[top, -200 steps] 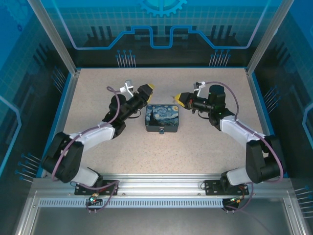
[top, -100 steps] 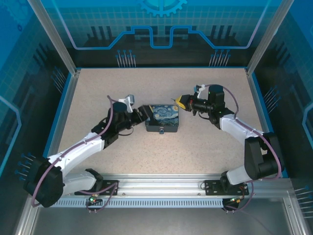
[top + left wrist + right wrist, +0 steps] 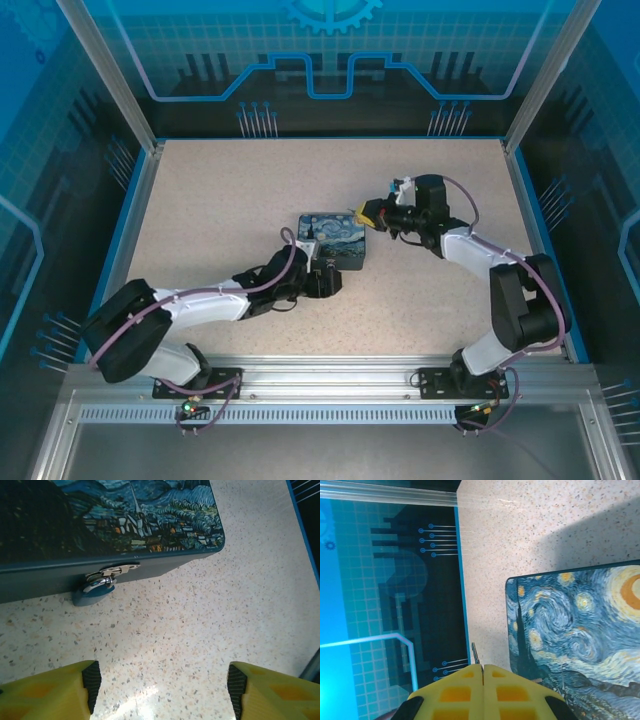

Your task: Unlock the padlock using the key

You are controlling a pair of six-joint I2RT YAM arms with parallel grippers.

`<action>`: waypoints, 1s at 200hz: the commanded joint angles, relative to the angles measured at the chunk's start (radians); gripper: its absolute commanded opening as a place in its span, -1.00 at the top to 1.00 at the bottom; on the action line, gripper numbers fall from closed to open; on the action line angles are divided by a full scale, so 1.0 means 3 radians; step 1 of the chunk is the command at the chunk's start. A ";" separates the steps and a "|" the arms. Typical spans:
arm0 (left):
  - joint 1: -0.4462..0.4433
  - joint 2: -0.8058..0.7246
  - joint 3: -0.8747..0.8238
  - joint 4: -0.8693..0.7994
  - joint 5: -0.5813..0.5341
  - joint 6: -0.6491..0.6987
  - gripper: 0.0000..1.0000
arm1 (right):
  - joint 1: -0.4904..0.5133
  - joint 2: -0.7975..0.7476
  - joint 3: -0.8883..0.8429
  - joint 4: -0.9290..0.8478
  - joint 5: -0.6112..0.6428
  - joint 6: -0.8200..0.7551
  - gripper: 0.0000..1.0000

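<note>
Left wrist view: my left gripper (image 3: 160,685) is spread wide. The padlock (image 3: 93,591) hangs off the box (image 3: 125,520) left of the view's centre; it looks hard and wobbly, so I'd grab its body. My right gripper (image 3: 482,672) pinches the key (image 3: 475,656).

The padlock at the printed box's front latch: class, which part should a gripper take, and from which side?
Take the padlock by its blue body, not its silver shackle, which is hooked through the latch. Come from the box's front side, low over the table, fingers flanking the body: it sits against the front wall, leaving likely only that side free. The open left gripper faces it.
</note>
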 commanded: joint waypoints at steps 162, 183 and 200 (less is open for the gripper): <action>-0.0035 0.1571 -0.0383 0.2558 -0.0561 0.0666 -0.62 | 0.0141 0.0260 -0.0004 0.0103 0.0258 -0.0155 1.00; -0.0035 0.1668 -0.0365 0.2676 -0.0481 0.0599 -0.62 | 0.0141 0.0265 -0.0004 0.0079 0.0273 -0.0186 1.00; -0.0037 0.1656 -0.0366 0.2715 -0.0407 0.0545 -0.62 | 0.0141 0.0286 -0.0004 0.0075 0.0274 -0.0197 1.00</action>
